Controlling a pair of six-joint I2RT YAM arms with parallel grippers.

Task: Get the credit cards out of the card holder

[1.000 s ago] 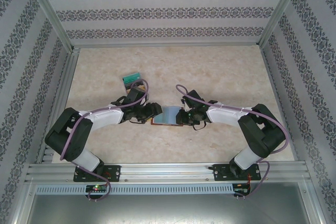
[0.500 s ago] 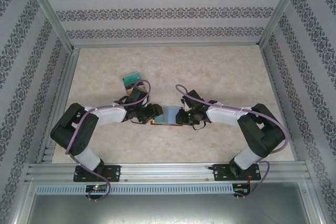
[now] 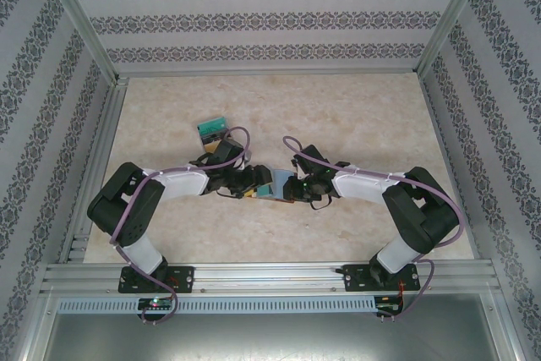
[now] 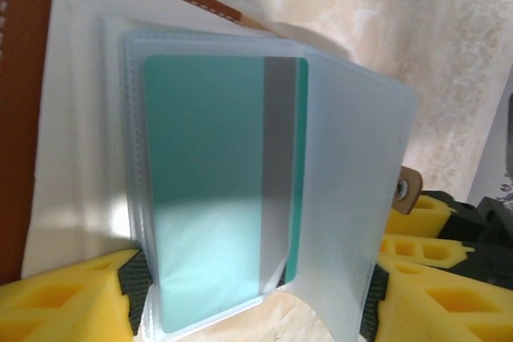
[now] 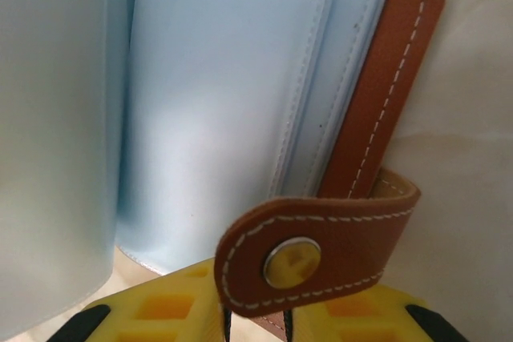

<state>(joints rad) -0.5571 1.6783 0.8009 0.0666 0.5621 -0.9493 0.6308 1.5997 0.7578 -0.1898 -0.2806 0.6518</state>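
The brown leather card holder (image 3: 272,183) lies open in the middle of the table between both grippers. My left gripper (image 3: 251,182) (image 4: 252,298) stands open, its yellow fingers (image 4: 56,298) on either side of the translucent sleeves. The front sleeve holds a teal credit card (image 4: 208,190) with a grey stripe. My right gripper (image 3: 292,188) (image 5: 255,314) is shut on the edge of the card holder's brown cover (image 5: 393,78), and the snap tab (image 5: 321,254) is folded over its fingers. Blue-grey sleeves (image 5: 216,102) fan out above it.
Loose cards, teal on top with a dark edge (image 3: 213,130), lie on the table behind the left arm. Aluminium frame rails (image 3: 93,158) and patterned walls close in the marble-look tabletop (image 3: 355,116) on three sides.
My left gripper has moved right onto the card holder's sleeves and its jaws have widened. The right gripper and the card holder have stayed in place.
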